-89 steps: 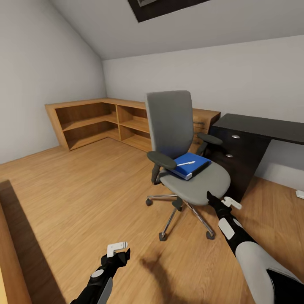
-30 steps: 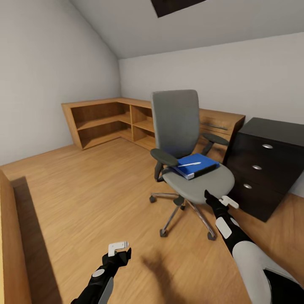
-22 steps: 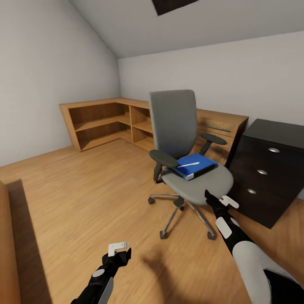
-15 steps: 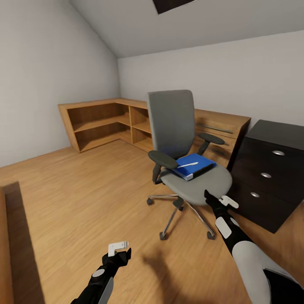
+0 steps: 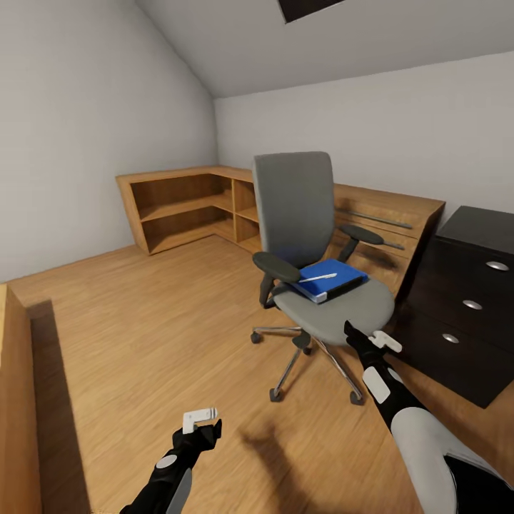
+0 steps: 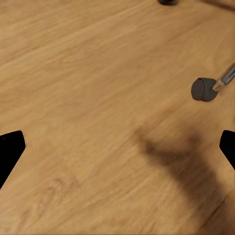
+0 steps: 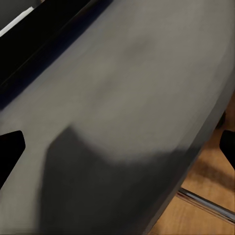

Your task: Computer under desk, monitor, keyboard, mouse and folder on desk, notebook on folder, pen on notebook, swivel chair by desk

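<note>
The grey swivel chair (image 5: 296, 203) stands mid-room on its chrome base. On its seat (image 5: 353, 310) lies the blue folder (image 5: 335, 275), with a slim white pen (image 5: 318, 278) across the top; I cannot tell the notebook apart from the folder. My right gripper (image 5: 365, 337) is open at the seat's front edge, and its wrist view looks onto the grey seat (image 7: 137, 98). My left gripper (image 5: 205, 427) hangs open low over the floor, near a castor (image 6: 203, 89). The desk's black drawers (image 5: 467, 321) stand to the right of the chair. The computer, monitor, keyboard and mouse are out of view.
A low light-wood cabinet (image 5: 185, 207) runs along the far walls behind the chair. A wooden furniture edge (image 5: 16, 400) borders the near left. Open wood floor (image 5: 164, 321) lies between me and the cabinet.
The room behind the chair has slid to the right as the camera turned. Both arms hold the same pose, and the chair with its load rests as before.
</note>
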### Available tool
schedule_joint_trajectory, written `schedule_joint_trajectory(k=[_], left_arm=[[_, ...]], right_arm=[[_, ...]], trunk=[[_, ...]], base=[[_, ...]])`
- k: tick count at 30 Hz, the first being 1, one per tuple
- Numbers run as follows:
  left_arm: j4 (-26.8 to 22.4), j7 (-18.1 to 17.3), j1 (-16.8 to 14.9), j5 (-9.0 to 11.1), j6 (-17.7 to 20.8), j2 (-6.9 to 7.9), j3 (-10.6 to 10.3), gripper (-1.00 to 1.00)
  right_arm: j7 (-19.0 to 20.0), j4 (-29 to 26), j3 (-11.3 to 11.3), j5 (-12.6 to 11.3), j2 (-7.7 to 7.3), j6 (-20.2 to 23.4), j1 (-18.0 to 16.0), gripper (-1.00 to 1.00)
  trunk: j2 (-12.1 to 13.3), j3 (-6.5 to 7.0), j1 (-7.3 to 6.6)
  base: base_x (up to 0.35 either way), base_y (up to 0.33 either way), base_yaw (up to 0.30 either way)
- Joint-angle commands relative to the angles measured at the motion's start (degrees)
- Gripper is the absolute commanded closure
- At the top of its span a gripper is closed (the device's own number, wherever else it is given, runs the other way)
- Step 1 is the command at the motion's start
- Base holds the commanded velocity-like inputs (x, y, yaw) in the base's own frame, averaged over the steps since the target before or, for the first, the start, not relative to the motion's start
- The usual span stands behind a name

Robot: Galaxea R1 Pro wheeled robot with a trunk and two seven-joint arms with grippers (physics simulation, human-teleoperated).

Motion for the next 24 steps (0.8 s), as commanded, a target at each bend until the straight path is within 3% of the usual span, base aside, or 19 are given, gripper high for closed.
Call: schedule_joint_trajectory(k=[1,10,24], left_arm=[[-0.1,0.3,0.0,0.6,0.3,0.0,-0.1,-1.0],[-0.1,0.1,0.0,0.6,0.3,0.0,-0.1,-1.0],[0.0,0.1,0.0,0.6,0.3,0.0,-0.1,-1.0]], right_arm=[[0.6,4.8,0.1,-0.5,0.02,-0.2,0.0,-1.0],[0.6,4.8,0.1,-0.6,0.07,-0.2,0.0,-1.0],[0.6,4.9,0.1,-0.5,0.11,-0.2,0.0,-1.0]], trunk=[[0.0,-0.06,0.0],[0.0,-0.06,0.0],[0.0,-0.06,0.0]], base=[[0.0,0.0,0.09],[0.008,0.0,0.027],[0.115,0.088,0.001]])
